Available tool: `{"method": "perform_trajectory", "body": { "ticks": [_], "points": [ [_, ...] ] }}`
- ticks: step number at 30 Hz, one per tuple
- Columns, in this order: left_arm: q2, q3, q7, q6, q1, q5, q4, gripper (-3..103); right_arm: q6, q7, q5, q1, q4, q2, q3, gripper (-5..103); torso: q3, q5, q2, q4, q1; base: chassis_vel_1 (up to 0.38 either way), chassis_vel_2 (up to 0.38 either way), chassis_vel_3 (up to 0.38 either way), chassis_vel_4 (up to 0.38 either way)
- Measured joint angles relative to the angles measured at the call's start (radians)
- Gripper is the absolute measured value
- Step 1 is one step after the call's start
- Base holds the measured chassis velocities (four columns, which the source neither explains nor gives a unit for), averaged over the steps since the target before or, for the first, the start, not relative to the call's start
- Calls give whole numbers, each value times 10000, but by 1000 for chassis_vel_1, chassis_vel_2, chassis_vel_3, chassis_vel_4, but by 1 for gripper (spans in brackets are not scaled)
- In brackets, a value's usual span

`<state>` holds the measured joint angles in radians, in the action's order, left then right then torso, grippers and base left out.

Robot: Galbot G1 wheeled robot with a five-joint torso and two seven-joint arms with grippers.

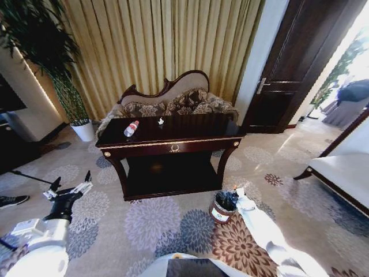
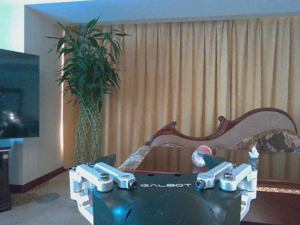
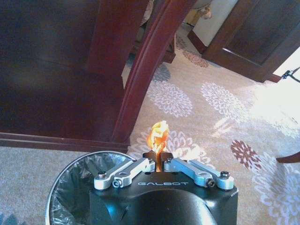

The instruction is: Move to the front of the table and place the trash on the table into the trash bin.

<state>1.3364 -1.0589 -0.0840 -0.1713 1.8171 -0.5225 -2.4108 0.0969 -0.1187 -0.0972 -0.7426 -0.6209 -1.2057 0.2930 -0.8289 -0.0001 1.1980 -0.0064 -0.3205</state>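
Observation:
The dark glossy table (image 1: 190, 140) stands ahead of me, in front of a sofa. On its top lie a clear bottle with a red label (image 1: 131, 128) and a crumpled white scrap (image 1: 161, 121). The left wrist view shows the bottle (image 2: 200, 155) and the white scrap (image 2: 253, 152) on the table top (image 2: 168, 161). The trash bin (image 1: 222, 206) sits on the carpet by the table's right leg. My right gripper (image 1: 239, 193) hangs over the bin's rim (image 3: 70, 164), shut on a small orange scrap (image 3: 158, 135). My left gripper (image 1: 72, 186) (image 2: 159, 164) is held open to the table's left, holding nothing.
A carved-back floral sofa (image 1: 173, 101) stands behind the table. A potted plant (image 1: 72, 98) is at the back left and a dark door (image 1: 300, 63) at the back right. A white-cushioned seat (image 1: 346, 167) edges in on the right. Patterned carpet lies open in front of the table.

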Motion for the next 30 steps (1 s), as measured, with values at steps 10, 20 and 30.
{"method": "perform_trajectory", "body": {
  "ticks": [10,20,30],
  "points": [
    [-24,-358,-6,3,224,-217,-91,100,-66,0,925,391,751,-610,126,8,0,1,0,0,0,0,0,0,0],
    [-10,-452,6,19,304,-287,-144,100,-58,0,1010,826,1119,-555,131,41,0,0,-1,-1,-1,0,0,0,0],
    [-4,-433,11,25,307,-284,-199,100,-38,0,991,878,1144,-381,138,79,0,1,0,-1,-1,0,0,0,0]
  ]
}}
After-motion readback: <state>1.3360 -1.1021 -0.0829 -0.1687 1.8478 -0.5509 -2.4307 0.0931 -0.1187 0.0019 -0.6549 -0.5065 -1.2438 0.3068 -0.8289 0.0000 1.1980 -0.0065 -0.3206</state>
